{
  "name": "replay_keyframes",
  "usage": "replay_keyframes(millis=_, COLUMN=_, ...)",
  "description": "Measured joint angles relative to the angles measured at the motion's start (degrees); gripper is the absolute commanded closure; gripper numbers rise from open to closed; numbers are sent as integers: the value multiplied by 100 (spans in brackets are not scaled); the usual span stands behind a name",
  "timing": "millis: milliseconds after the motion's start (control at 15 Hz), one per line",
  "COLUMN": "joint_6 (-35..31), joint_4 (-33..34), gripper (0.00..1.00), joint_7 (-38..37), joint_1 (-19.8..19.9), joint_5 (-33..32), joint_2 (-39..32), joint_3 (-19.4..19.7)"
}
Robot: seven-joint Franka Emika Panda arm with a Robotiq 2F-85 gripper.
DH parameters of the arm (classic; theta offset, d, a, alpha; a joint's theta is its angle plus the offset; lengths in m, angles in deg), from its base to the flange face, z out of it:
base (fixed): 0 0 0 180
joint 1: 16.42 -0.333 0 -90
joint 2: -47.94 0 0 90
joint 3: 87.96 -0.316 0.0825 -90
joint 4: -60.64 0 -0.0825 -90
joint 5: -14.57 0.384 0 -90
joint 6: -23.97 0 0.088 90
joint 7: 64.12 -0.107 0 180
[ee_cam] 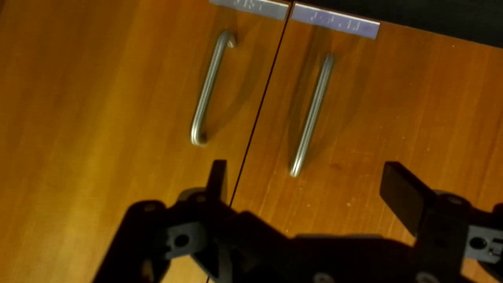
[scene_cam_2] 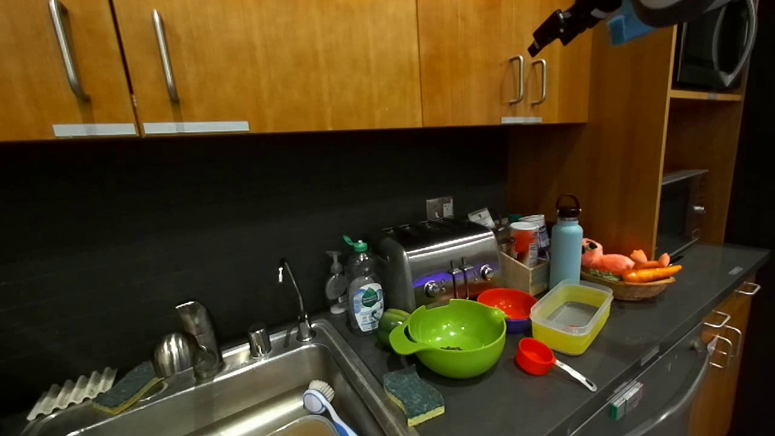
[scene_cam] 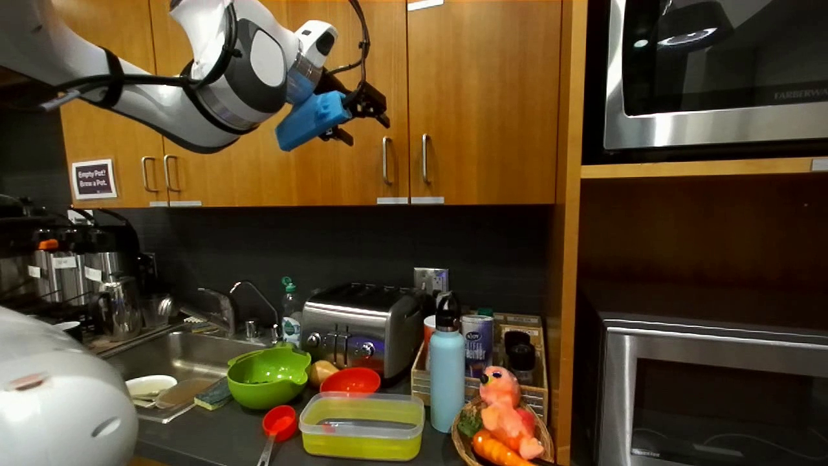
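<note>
My black gripper (scene_cam: 369, 130) is raised in front of the wooden upper cabinet (scene_cam: 482, 97), above and left of two metal handles in that exterior view. Its jaws stand wide apart with nothing between the pads (ee_cam: 406, 196). Looking from the wrist, I see two slim bar handles, the left handle (ee_cam: 208, 88) and the right handle (ee_cam: 312, 118), either side of the dark seam between the doors. The right handle's lower end lies nearest the gap between the fingertips, and no contact shows. Both cabinet doors are closed. A blue block-shaped part (scene_cam: 314, 120) sits on the wrist.
Below, the counter carries a toaster (scene_cam: 362, 323), a green bowl (scene_cam: 268, 378), a yellow container (scene_cam: 362, 446), a blue bottle (scene_cam: 447, 382) and a basket (scene_cam: 458, 440) with a pink plush toy. A sink (scene_cam_2: 357, 387) lies beside them; microwaves (scene_cam: 702, 136) stand on shelves at the side.
</note>
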Motion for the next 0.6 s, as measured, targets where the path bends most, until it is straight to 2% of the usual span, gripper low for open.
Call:
replay_keyframes(millis=333, joint_6=-55, joint_4=-177, gripper=0, joint_7=-205, joint_1=-48, joint_5=276, joint_2=-10, joint_3=0)
replay_keyframes(millis=600, joint_6=-217, joint_4=-194, gripper=0, joint_7=-194, joint_1=-364, joint_5=429, joint_2=-187, joint_3=90)
